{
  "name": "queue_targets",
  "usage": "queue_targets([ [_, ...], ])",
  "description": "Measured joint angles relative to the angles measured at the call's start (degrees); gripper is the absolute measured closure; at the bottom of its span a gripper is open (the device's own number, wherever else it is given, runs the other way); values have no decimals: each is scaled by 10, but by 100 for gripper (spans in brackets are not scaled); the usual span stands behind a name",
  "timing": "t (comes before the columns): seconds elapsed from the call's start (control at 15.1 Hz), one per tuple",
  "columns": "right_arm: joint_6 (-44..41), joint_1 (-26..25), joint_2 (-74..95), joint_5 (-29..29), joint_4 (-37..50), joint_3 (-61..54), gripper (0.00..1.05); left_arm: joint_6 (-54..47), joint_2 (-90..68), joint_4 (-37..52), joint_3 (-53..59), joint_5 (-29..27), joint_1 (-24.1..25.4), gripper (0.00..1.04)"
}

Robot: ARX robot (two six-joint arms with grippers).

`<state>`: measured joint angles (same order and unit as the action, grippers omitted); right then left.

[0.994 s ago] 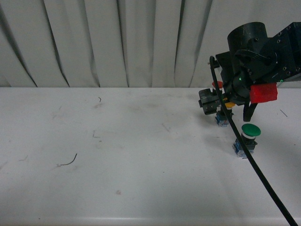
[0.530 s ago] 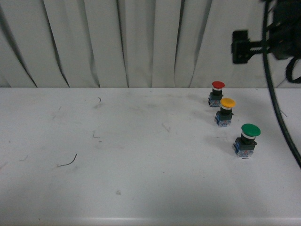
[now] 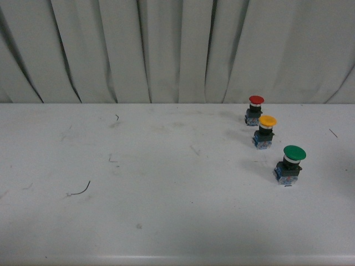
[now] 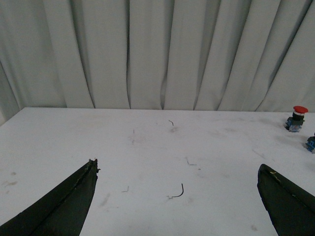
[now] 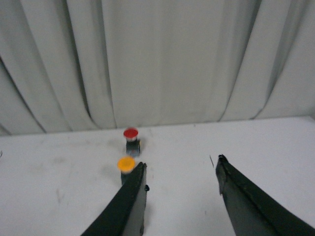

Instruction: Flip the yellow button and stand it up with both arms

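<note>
The yellow button point(image 3: 267, 131) stands upright at the right of the front-view frame, cap up, on a white table point(image 3: 138, 183) backed by a pleated pale curtain point(image 3: 166, 50). It sits between a red-capped button point(image 3: 255, 109) just behind it and a larger green-capped button point(image 3: 290, 164) nearer the camera, each apart from the next. Judged from its posture, the flip-and-stand job looks done or very nearly so.

Neither arm shows in the front view. The right gripper point(image 5: 179, 196), seen from its own wrist camera, has its two black fingers about half open with nothing between them; the yellow cap shows just above the tip of one finger, at centre-left of that frame, with the red one beyond it. The left gripper point(image 4: 177, 201) is spread wide and likewise empty, its fingers at the lower corners of its frame, over bare table marked by a small dark wire scrap point(image 4: 177, 192), well apart from the buttons.

As a thing to handle, the button looks light, rigid and hard-shelled, probably plastic. The domed cap appears smooth and likely slippery, and the narrow blue-grey base under a wider head suggests it would tip easily if nudged. The squared contact block or the black collar beneath the cap looks like the surest place for a pinch; the rounded cap is the poorest.

No containers appear in any view; all three buttons rest directly on the tabletop
</note>
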<state>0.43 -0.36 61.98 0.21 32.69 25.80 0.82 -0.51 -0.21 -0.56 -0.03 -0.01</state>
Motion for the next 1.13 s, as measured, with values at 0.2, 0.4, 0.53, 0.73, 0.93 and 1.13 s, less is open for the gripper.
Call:
queue_targets([
  [0.2, 0, 0, -114, 0, 13, -91, 86, 0, 0, 0, 0, 0, 0, 7],
  [0.4, -2, 1, -210, -1, 0, -175, 103, 0, 0, 0, 0, 0, 0, 7],
  [0.53, -2, 1, -246, -1, -18, -195, 103, 0, 0, 0, 0, 0, 0, 7],
  [0.73, -2, 1, -305, -1, -53, -219, 103, 0, 0, 0, 0, 0, 0, 7],
  [0.93, -2, 1, -358, -1, -90, -234, 103, 0, 0, 0, 0, 0, 0, 7],
  [1.13, -2, 1, -393, -1, -104, -252, 103, 0, 0, 0, 0, 0, 0, 7],
])
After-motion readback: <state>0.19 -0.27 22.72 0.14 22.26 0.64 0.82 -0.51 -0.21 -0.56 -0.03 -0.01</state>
